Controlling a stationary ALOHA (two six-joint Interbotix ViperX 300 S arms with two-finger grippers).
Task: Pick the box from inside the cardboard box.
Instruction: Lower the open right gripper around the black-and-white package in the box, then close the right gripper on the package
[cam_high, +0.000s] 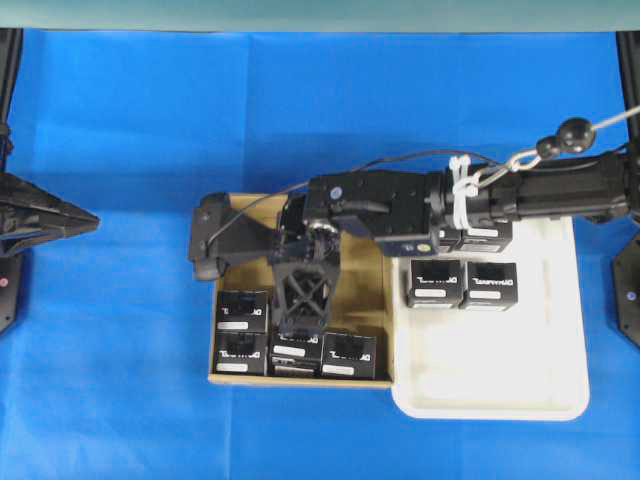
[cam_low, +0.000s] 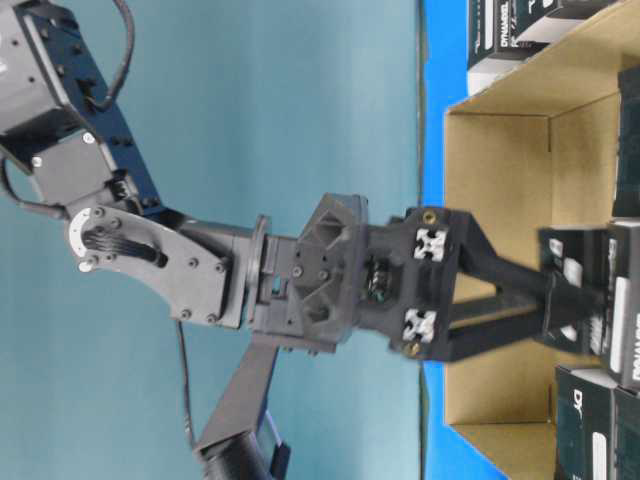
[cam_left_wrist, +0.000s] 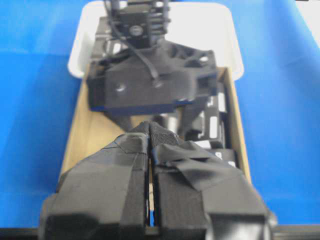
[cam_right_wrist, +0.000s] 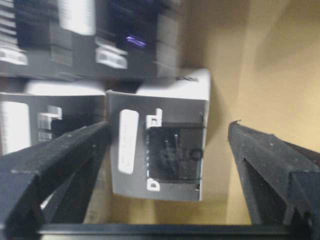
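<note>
The cardboard box lies in the middle of the blue table with several small black boxes along its near side. My right gripper reaches down into it. In the right wrist view it is open, and one black box with a white label strip lies between its fingers. The left finger is close beside that box, and a gap shows on the right side. My left gripper hovers at the table's left edge, away from the carton, shut on nothing.
A white plastic tray sits against the carton's right side and holds black boxes at its far end. The right arm crosses above the tray. The carton's walls stand around the gripper.
</note>
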